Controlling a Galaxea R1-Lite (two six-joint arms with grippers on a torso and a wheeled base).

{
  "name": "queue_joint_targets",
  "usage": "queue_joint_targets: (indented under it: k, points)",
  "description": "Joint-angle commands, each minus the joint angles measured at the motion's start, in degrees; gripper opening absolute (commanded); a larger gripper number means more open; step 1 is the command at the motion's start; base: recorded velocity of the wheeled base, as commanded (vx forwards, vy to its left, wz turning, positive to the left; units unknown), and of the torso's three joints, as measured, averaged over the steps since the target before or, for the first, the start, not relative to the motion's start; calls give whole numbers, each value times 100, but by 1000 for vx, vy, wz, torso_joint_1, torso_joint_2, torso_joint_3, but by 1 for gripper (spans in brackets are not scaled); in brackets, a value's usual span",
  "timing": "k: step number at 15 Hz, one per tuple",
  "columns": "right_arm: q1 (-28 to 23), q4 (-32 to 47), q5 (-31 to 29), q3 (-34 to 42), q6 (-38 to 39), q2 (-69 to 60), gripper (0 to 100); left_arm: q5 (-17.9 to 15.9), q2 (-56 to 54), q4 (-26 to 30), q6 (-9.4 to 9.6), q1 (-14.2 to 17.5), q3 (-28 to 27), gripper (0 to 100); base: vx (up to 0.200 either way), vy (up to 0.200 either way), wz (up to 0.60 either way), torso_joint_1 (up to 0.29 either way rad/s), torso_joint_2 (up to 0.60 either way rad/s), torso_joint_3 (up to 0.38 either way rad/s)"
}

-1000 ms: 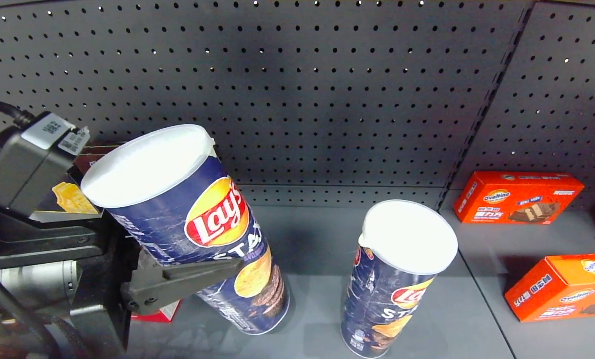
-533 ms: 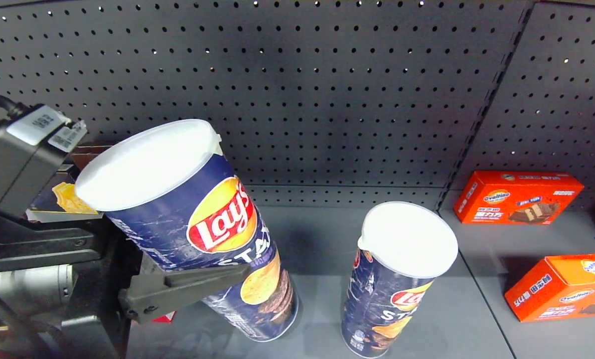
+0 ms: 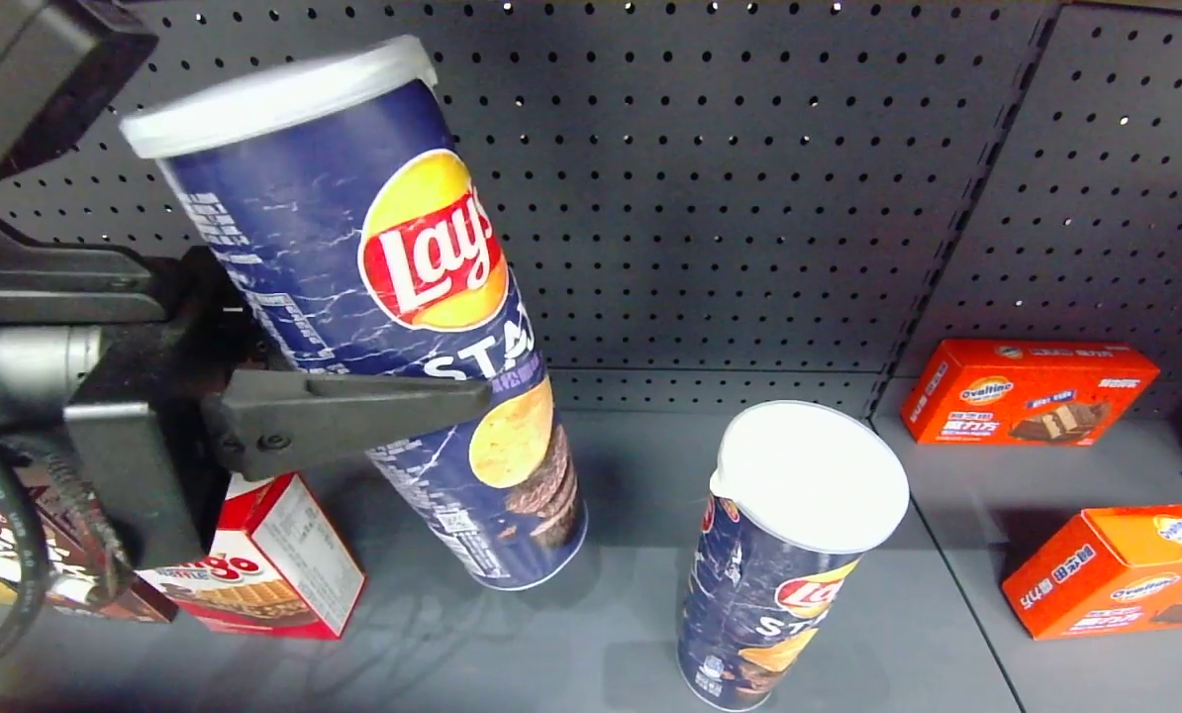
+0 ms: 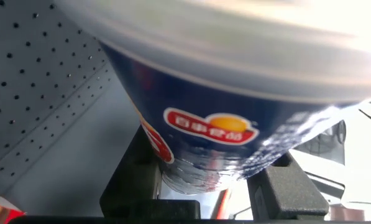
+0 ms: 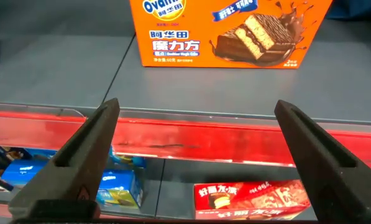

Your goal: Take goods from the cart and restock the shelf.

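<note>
Retail shop: pegboard-backed shelf (image 3: 650,634), boxed snacks (image 3: 1027,391), chip cans (image 3: 789,555), red price rail (image 5: 191,140).

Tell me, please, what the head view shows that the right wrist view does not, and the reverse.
Head view: the left gripper shut on a tilted chip can, a second chip can standing upright, a red-and-white box, and the pegboard back wall. Right wrist view: the open right gripper, the shelf's red edge strip, and a blue box and a red box on the level below. Both: an orange box on the grey shelf.
</note>
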Motion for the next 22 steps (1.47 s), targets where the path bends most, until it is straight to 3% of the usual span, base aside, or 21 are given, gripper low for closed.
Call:
queue_joint_targets:
  k: [1,9,13,17,22]
  points:
    - [2,-2,4,0,-1,10,100,15,293,21,24,25,-40,0,0,0,0,0,0,0]
    - [2,-2,4,0,-1,10,100,120,1251,-22,103,-2,-357,0,0,0,0,0,0,0]
    - [2,-2,4,0,-1,10,100,112,1893,-22,138,-55,-875,0,0,0,0,0,0,0]
    - [2,-2,-5,0,-1,10,100,156,2517,-286,595,-37,-1104,0,0,0,0,0,0,0]
    - [2,-2,4,0,-1,10,100,173,3044,-304,665,-72,-1526,0,0,0,0,0,0,0]
